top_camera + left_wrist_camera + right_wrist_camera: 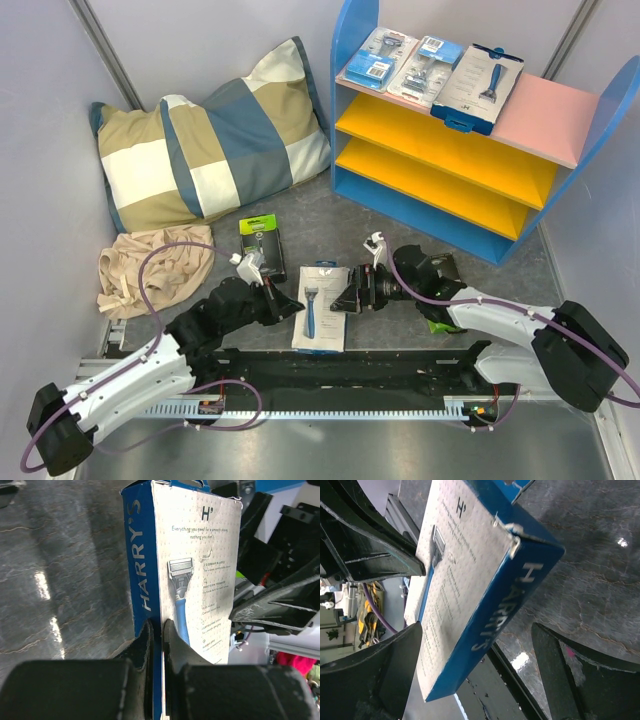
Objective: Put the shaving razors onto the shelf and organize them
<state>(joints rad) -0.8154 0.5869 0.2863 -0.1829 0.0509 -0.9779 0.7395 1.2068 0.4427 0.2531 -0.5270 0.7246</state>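
Now pinched by left gripper (161,630): white razor box (320,310), long side near-to-far, hanger end toward shelf (352,60); right gripper (475,630) wide open.

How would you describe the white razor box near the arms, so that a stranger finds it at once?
Look at the near edge of the table, between the left arm and the right arm. There the left gripper pinches a flat white box picturing a blue razor. Its neighbour farther back is a black-and-green box, and the other white box lies up on the shelf.
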